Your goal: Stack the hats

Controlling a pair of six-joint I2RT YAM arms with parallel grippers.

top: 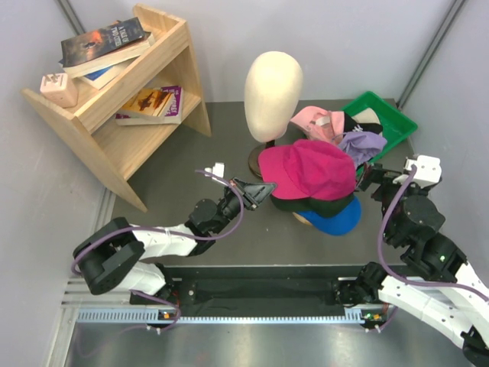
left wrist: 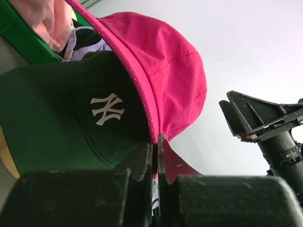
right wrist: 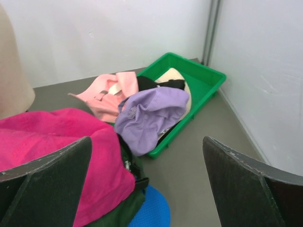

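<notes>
- The left gripper [top: 258,191] is pinched shut on the brim of the magenta hat [top: 309,168], at the hat's left edge.
- That hat sits on top of the dark green hat [left wrist: 106,109], the blue hat [top: 336,222] and a tan hat, in the middle of the table [top: 191,172] (so the pile is four hats high).
- The right gripper [top: 370,176] is wide open and holds nothing.
- The lavender hat [right wrist: 151,111] lies just ahead of it, hanging over the rim of the green tray [right wrist: 208,80]. So I think the right arm is the nearer one to fetch it.

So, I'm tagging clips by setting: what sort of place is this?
Probably a lab test booth, not a home: bare white walls, arms bolted to a table, a staged wooden bookshelf.
</notes>
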